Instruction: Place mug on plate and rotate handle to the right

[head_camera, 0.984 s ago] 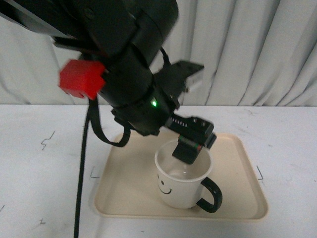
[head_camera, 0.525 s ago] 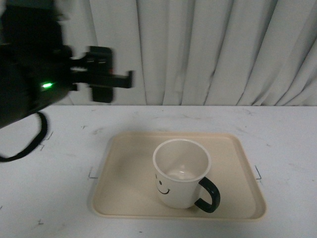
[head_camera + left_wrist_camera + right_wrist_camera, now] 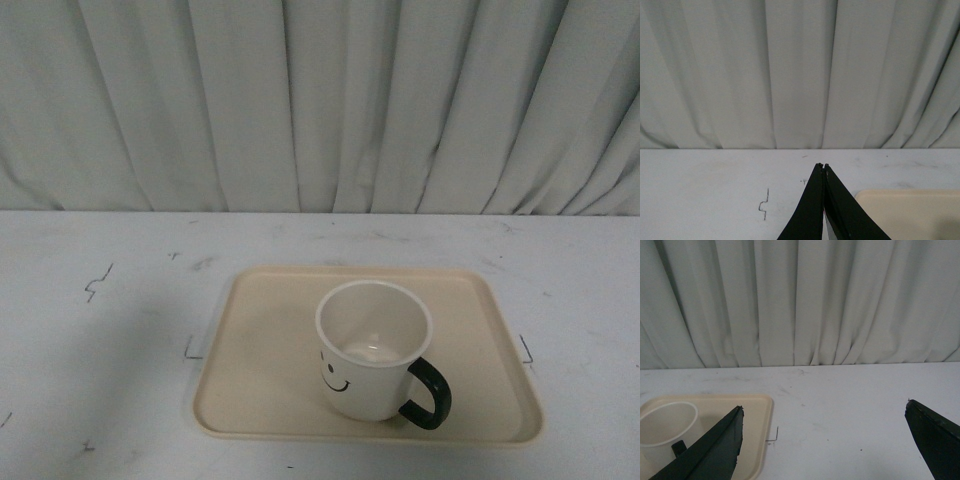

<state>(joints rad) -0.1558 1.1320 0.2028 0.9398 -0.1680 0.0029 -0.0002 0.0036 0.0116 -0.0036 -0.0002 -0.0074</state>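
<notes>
The cream-white mug [image 3: 372,361] with a black smiley face stands upright on the beige plate [image 3: 260,350] in the front view, right of the plate's middle. Its black handle [image 3: 428,395] points to the right and a little toward the front. Neither arm shows in the front view. In the left wrist view my left gripper [image 3: 823,166] is shut with nothing in it, above bare table beside a corner of the plate [image 3: 912,210]. In the right wrist view my right gripper [image 3: 824,409] stands wide open over the table, with the mug [image 3: 665,427] and plate [image 3: 757,432] off to one side.
A pleated pale curtain [image 3: 320,100] closes off the back of the white table [image 3: 100,340]. Small black corner marks [image 3: 97,283] are drawn on the table around the plate.
The left arm, which reached over the mug a second ago, has pulled away to the left and out of the front view. The mug stays on the plate.
</notes>
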